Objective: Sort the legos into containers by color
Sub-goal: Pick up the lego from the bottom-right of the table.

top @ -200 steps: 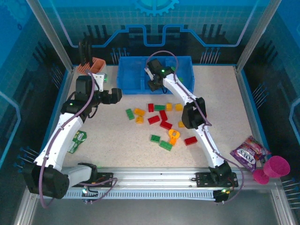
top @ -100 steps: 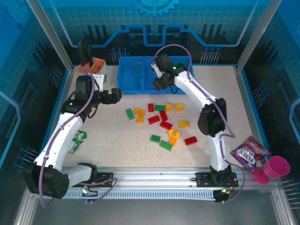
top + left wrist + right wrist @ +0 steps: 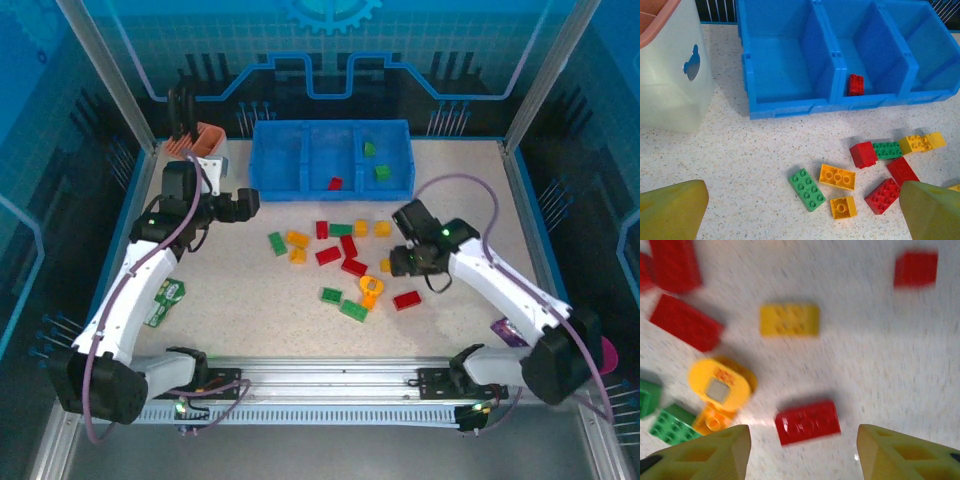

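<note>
The blue tray (image 3: 330, 160) stands at the back. One red lego (image 3: 335, 183) lies in its middle compartment (image 3: 856, 84) and two green legos (image 3: 381, 172) in its right one. Red, green and yellow-orange legos (image 3: 340, 260) lie scattered on the table in front of it. My right gripper (image 3: 400, 262) hovers open low over the right side of this scatter, a red lego (image 3: 807, 422) lying on the table below its fingertips (image 3: 801, 435). My left gripper (image 3: 250, 203) hangs open and empty left of the scatter, above a green lego (image 3: 807, 189) and an orange one (image 3: 837, 176).
A cream-and-salmon utensil holder (image 3: 205, 145) stands left of the tray, close to my left gripper. A green-and-white snack packet (image 3: 163, 300) lies beside the left arm. An orange round piece (image 3: 720, 387) sits just left of the red lego under my right gripper.
My right arm has swung from above the tray back down to the table's right side, and its jaws have widened. A red lego now shows in the middle compartment. The left arm is still.
</note>
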You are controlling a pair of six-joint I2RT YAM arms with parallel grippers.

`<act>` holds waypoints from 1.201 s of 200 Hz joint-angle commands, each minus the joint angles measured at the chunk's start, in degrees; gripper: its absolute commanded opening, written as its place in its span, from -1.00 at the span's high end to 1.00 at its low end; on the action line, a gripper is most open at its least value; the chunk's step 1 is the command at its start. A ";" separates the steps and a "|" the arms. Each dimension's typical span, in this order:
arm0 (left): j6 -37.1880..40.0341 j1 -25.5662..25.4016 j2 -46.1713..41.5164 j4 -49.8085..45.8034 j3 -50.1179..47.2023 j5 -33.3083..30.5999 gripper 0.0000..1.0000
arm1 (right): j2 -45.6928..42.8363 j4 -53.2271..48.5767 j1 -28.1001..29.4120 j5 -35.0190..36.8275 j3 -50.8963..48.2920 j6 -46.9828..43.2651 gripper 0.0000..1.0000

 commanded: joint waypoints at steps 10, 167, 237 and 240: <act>-1.48 -0.39 -0.37 -1.35 2.15 0.45 -0.99 | -10.00 -2.25 -0.25 -1.03 -11.41 25.98 -0.22; -1.75 -0.44 -0.96 -0.65 1.63 0.80 -0.99 | -6.22 17.39 2.87 -4.54 -20.55 60.37 -0.42; -0.97 -0.34 -1.01 -0.56 1.23 -0.52 -0.98 | -2.53 20.99 -0.10 -7.03 -23.41 60.49 -0.46; -0.92 -0.35 -1.02 -0.62 1.27 -0.50 -0.98 | -2.27 20.91 -0.21 -7.08 -23.37 60.39 -0.46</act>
